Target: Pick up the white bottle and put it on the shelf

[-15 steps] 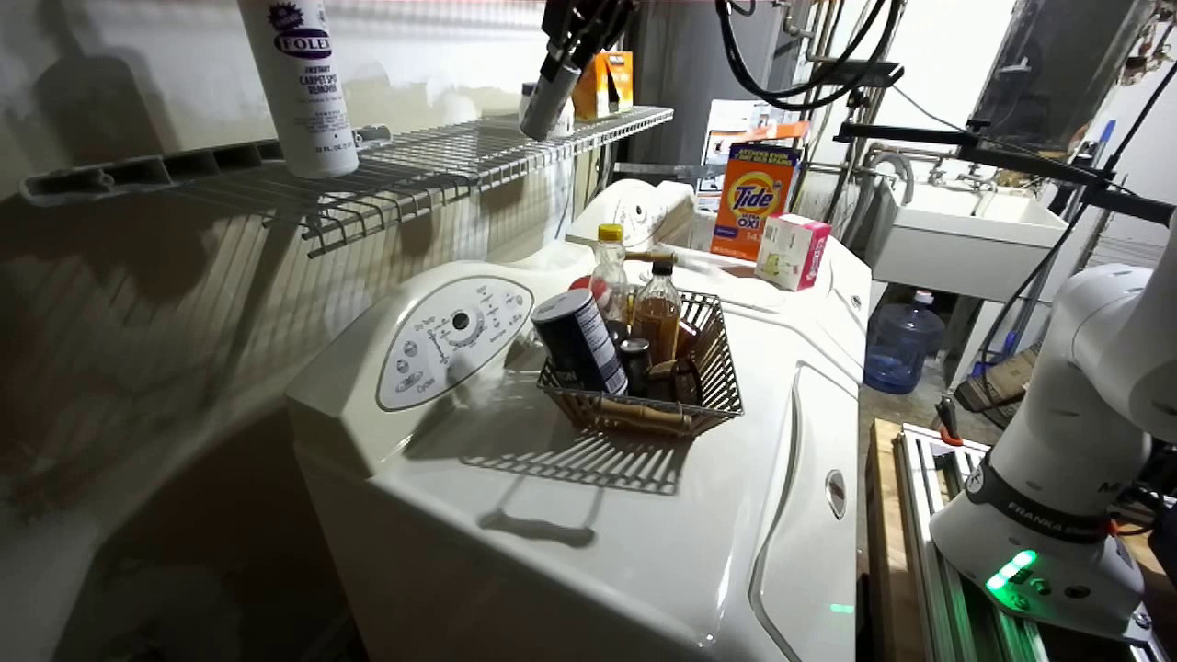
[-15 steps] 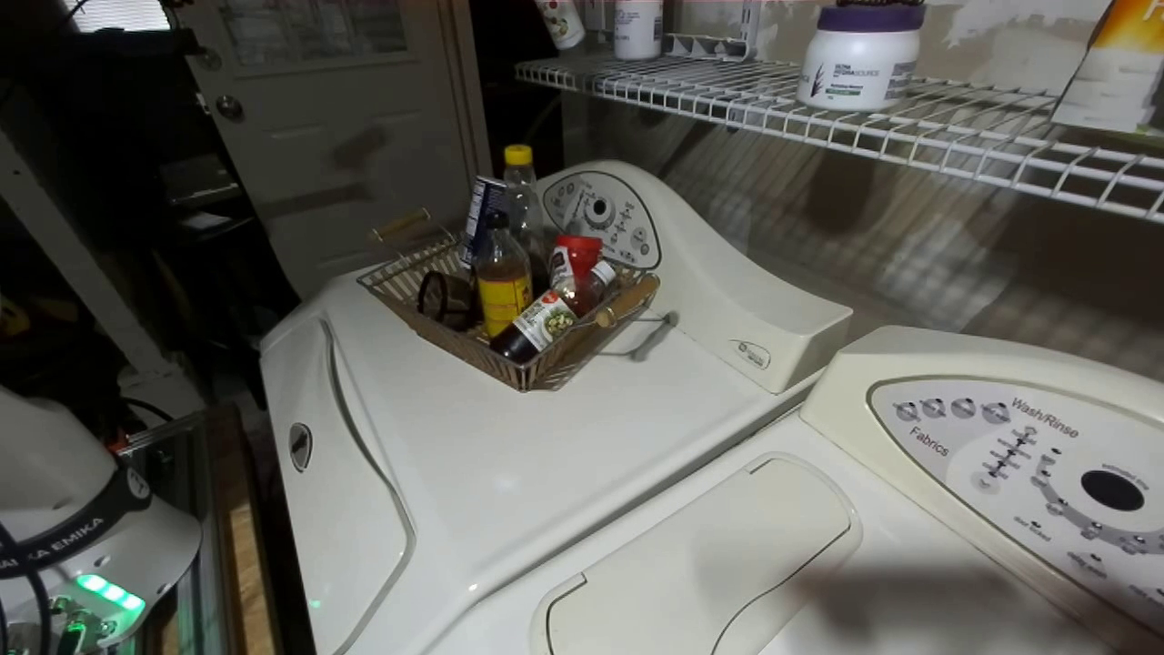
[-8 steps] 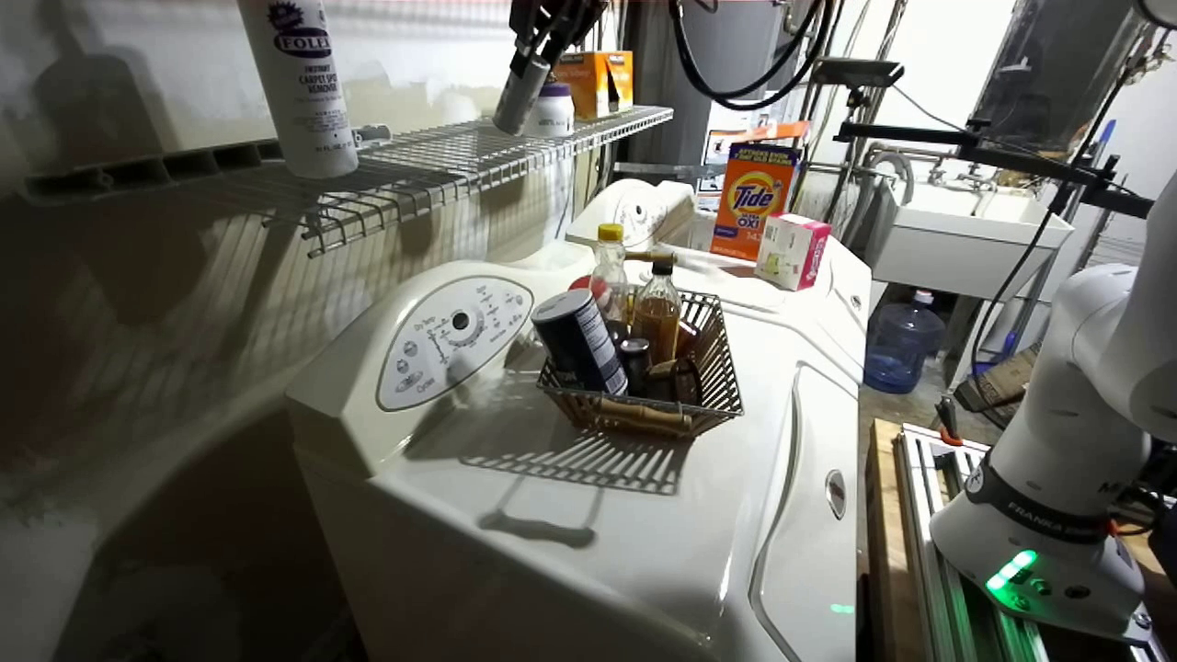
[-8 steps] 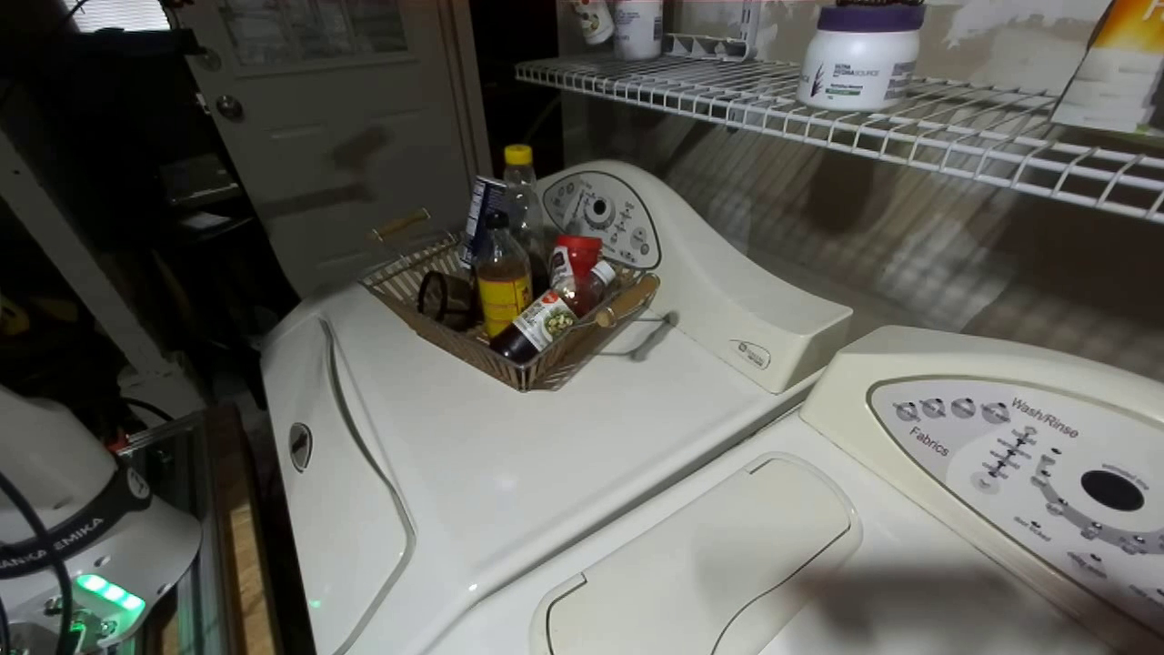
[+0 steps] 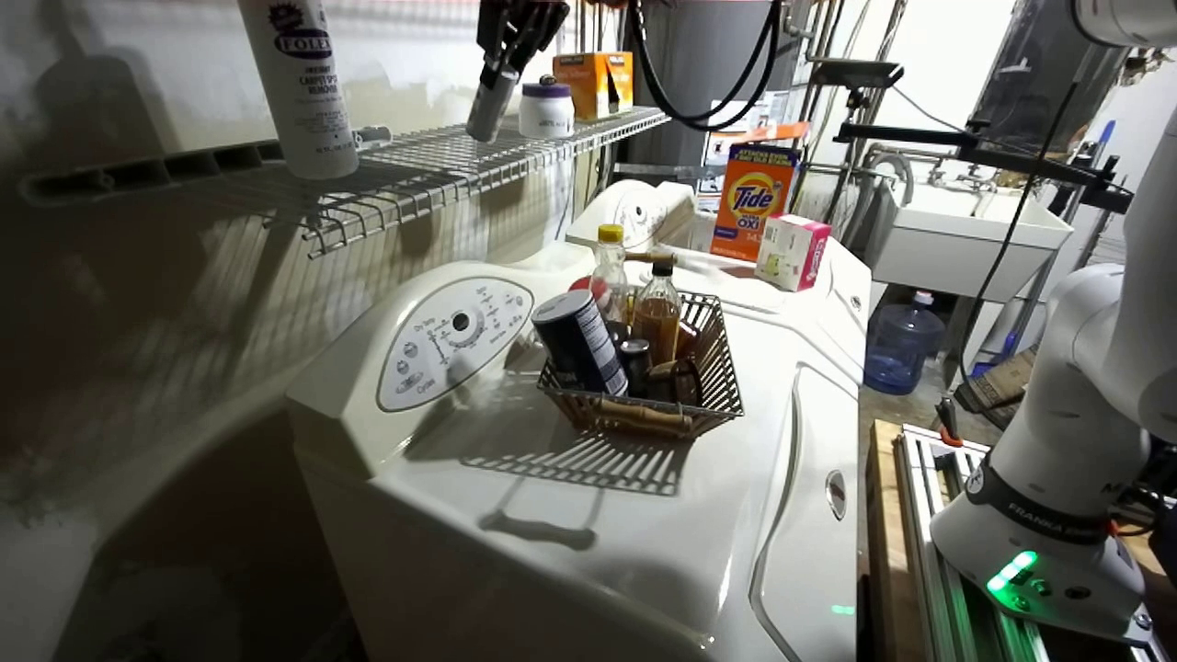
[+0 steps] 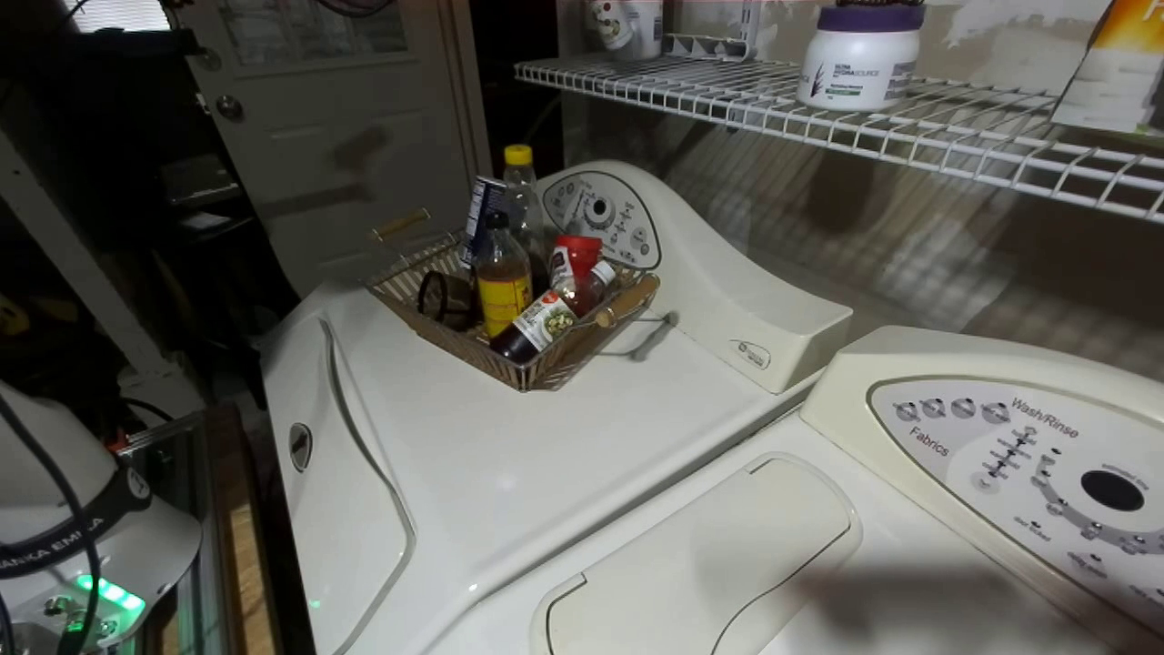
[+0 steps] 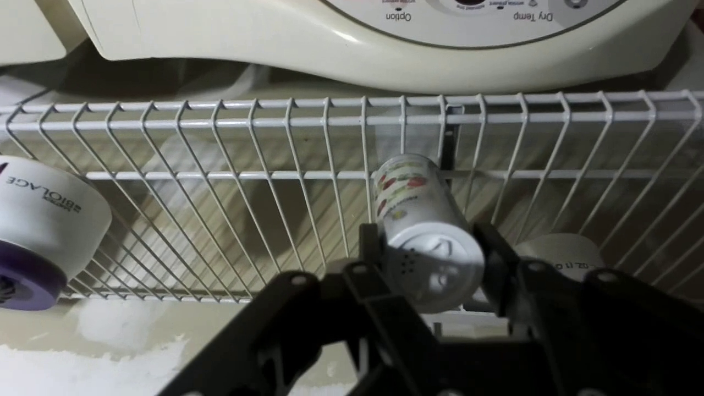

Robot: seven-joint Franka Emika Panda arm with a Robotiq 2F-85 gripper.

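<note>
The white bottle (image 5: pixel 489 110) is small and slim, with a printed floral pattern and a perforated white top in the wrist view (image 7: pixel 410 195). My gripper (image 7: pixel 432 253) is shut around its upper end, one finger on each side. The bottle hangs tilted over the white wire shelf (image 5: pixel 441 188). Its lower end also shows at the top of an exterior view (image 6: pixel 611 25). The shelf runs along the wall in an exterior view (image 6: pixel 773 127) and spans the wrist view (image 7: pixel 308 175). I cannot tell exactly how far the bottle's base is above the wires.
On the shelf stand a tall labelled bottle (image 5: pixel 313 101), a purple-lidded jar (image 5: pixel 546 115) and an orange box (image 5: pixel 593 83). The jar is left in the wrist view (image 7: pixel 52 217). A dark wire basket (image 5: pixel 726 368) with several bottles sits on the dryer below.
My gripper has carried the bottle along the shelf, away from the jar and towards the tall labelled bottle. In an exterior view it now overlaps that labelled bottle. The grip is unchanged.
</note>
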